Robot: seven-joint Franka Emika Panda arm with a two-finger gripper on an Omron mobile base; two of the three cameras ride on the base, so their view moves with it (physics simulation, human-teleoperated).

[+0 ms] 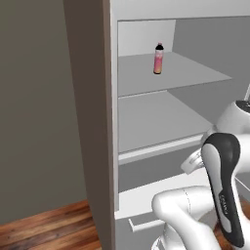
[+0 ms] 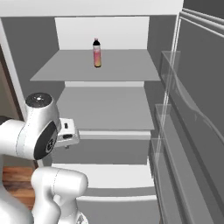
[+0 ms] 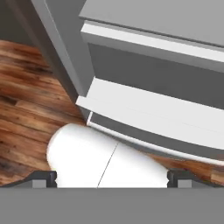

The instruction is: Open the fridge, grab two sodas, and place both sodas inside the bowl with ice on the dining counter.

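Fridge [image 2: 109, 144]: tall pale grey unit, standing open, its grey interior facing the robot. Fridge door [image 2: 197, 131]: swinging out to the right of the fridge interior in the right base view, carrying clear door bins along its inner face. Upper shelf [image 2: 96, 68]: grey, sitting high inside the fridge, bearing one bottle. Middle shelf [image 2: 105, 109]: grey, lying directly below the upper shelf inside the fridge, bare on the part that is showing. Lower drawer [image 3: 144, 118]: pale front, sitting below the fridge shelves, with a bar handle [image 3: 144, 144] running along its front just under the lip. Wood floor [image 3: 26, 109]: brown planks, spreading out to the left of the fridge base. Gripper [image 3: 112, 179]: pointing down toward the lower drawer front of the fridge, well below the upper shelf; fingers [image 3: 43, 178] standing spread wide apart and holding nothing. Pink soda bottle [image 2: 96, 53]: small, pink body with black cap, standing upright on the upper shelf of the fridge, around the middle of its depth, apart from the gripper. Whether a second soda is sitting anywhere in the fridge cannot be told from these views.
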